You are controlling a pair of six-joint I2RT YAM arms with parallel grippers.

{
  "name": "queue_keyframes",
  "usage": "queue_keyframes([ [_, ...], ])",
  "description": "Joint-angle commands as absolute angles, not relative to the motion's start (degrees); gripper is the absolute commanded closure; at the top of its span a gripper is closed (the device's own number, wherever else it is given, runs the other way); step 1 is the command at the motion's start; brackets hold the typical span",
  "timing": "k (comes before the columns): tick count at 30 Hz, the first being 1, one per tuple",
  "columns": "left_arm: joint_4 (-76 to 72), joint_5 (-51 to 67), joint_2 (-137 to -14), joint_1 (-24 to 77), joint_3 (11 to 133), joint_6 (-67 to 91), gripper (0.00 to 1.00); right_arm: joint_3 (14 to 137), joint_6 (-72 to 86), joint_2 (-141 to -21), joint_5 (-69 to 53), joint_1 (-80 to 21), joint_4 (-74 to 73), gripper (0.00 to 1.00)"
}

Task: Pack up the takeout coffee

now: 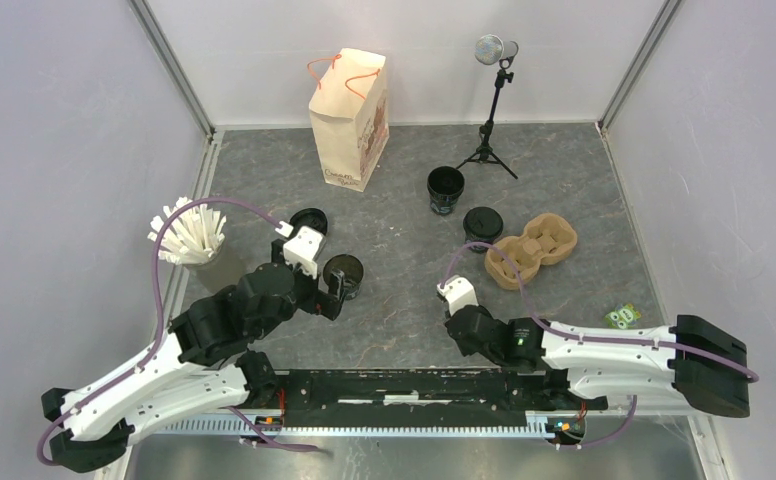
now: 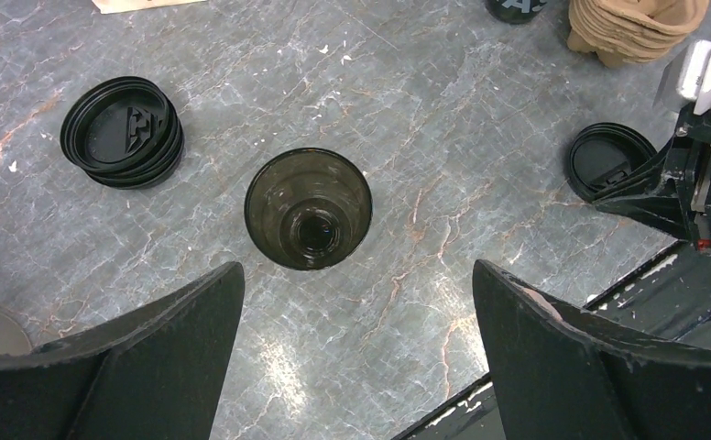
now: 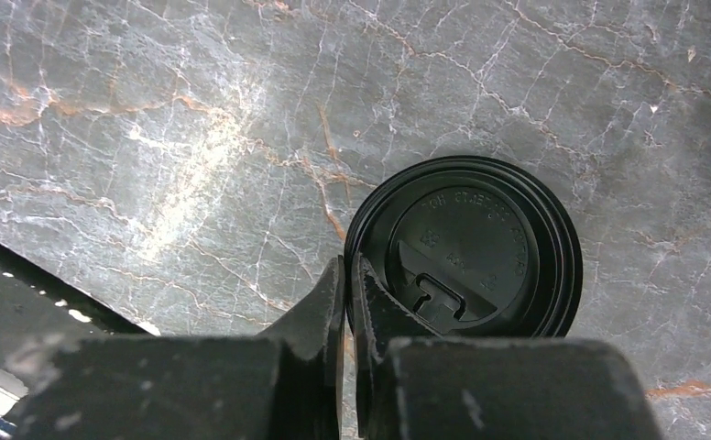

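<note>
An open black cup (image 1: 343, 275) with no lid stands upright left of centre; in the left wrist view it (image 2: 308, 209) lies just beyond my fingertips. My left gripper (image 1: 336, 296) (image 2: 356, 270) is open and empty, its jaws wide apart, short of the cup. My right gripper (image 1: 451, 298) (image 3: 349, 266) is shut on the rim of a loose black lid (image 3: 466, 247), low over the table; the left wrist view shows this lid (image 2: 608, 160) too. Another open cup (image 1: 445, 188) and a lidded cup (image 1: 483, 225) stand further back.
A stack of black lids (image 1: 309, 222) (image 2: 123, 133) lies left of the near cup. The brown pulp carrier (image 1: 534, 248) sits right of the lidded cup. The paper bag (image 1: 349, 120) stands at the back. A cup of white stirrers (image 1: 186, 238), a microphone tripod (image 1: 492, 130) and a green packet (image 1: 621, 317) are nearby.
</note>
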State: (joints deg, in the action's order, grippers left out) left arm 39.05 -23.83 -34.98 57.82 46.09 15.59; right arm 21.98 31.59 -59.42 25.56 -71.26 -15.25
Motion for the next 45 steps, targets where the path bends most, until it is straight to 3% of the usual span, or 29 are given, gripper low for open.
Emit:
queue_keyframes([
  [1, 36.3, -23.1, -35.1, 57.7, 45.9, 15.0, 0.01, 24.5, 31.3, -57.2, 27.3, -71.7, -12.6, 0.98],
  [9, 30.9, -11.6, -36.7, 57.7, 47.2, 18.4, 0.00, 22.1, 28.8, -42.2, 20.0, -71.7, 5.7, 1.00],
  [17, 14.0, 2.6, -32.6, 57.7, 40.6, 10.5, 0.00, 18.3, 33.3, -28.6, 13.2, -71.7, 20.8, 1.00],
  [27, -9.6, 21.2, -33.3, 57.7, 29.5, -12.5, 0.00, 16.7, 42.7, -30.8, 2.0, -71.7, 35.6, 1.00],
  [35, -12.9, 24.6, -35.2, 57.9, 27.1, -19.1, 0.00, 14.7, 45.0, -31.1, 5.0, -71.7, 38.6, 1.00],
  [45, -21.5, 20.3, -38.3, 58.2, 25.0, -20.9, 0.00, 13.0, 49.8, -33.9, 11.3, -71.7, 45.1, 1.00],
])
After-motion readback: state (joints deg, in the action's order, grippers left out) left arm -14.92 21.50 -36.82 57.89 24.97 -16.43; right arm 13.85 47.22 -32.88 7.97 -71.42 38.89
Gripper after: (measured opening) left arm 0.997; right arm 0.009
